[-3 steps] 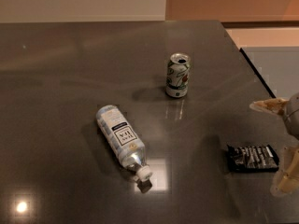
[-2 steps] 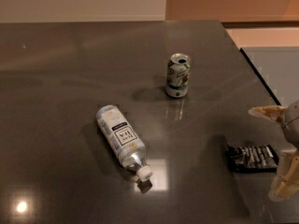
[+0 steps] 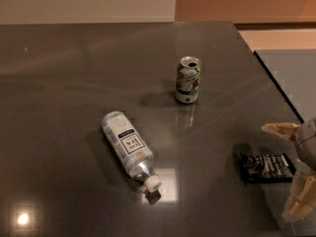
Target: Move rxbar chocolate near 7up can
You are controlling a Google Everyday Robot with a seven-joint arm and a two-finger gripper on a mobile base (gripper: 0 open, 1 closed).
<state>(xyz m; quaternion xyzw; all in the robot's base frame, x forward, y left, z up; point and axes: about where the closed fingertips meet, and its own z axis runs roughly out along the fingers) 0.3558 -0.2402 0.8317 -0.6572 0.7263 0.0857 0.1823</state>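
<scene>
A dark glossy table [image 3: 74, 63] mirrored bright light spots [image 3: 22, 218], backed by a cream wall [image 3: 84, 1] and an orange-brown panel [image 3: 247, 1], with a grey surface [image 3: 296, 78] beyond its right edge.

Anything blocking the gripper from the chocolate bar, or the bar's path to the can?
Nothing visible. The gripper is open at the right end of the flat black-wrapped rxbar chocolate. Only bare dark table lies between the bar and the upright white-green 7up can. The clear plastic bottle lies off to the left.
</scene>
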